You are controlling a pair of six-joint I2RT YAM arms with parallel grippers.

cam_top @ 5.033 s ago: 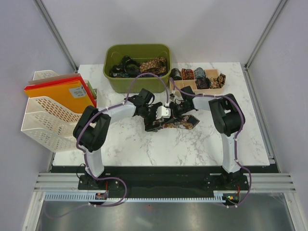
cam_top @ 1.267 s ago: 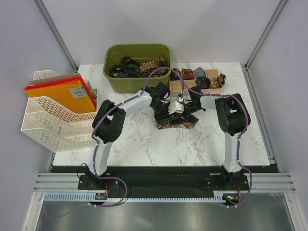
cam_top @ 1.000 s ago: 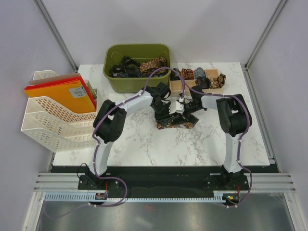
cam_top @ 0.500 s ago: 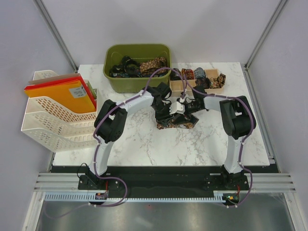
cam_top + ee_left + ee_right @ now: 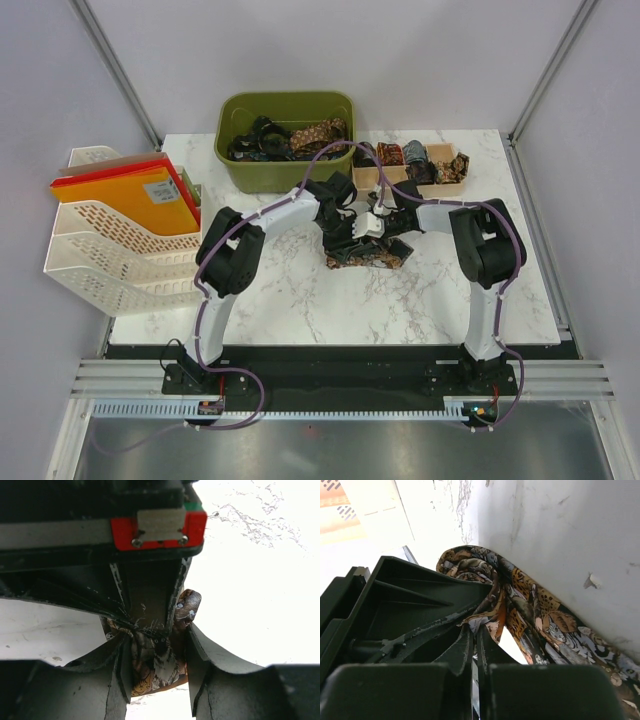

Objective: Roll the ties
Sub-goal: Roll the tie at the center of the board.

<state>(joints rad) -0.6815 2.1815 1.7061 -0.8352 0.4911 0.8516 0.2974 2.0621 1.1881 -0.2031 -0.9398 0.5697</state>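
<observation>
A tie [image 5: 368, 256] with a dark brown-gold animal print lies bunched on the marble table, right of centre. Both grippers meet just above its far end. My left gripper [image 5: 352, 228] straddles a rolled-up part of the tie [image 5: 157, 667], and the fabric fills the gap between its fingers [image 5: 117, 680]. My right gripper [image 5: 475, 630] is shut, with a fold of the tie [image 5: 520, 605] pinched at its tips. The right gripper [image 5: 376, 222] faces the left one, its red-and-black body filling the top of the left wrist view.
A green bin [image 5: 285, 176] holding more ties stands at the back. A wooden box [image 5: 368, 180] with rolled ties [image 5: 415, 155] sits at the back right. A white file rack [image 5: 100, 245] with orange folders [image 5: 125, 195] stands on the left edge.
My right gripper's jaws have closed onto the tie's fold after standing open. The left gripper has closed on the tie, and both arms stay almost still over the tie.
</observation>
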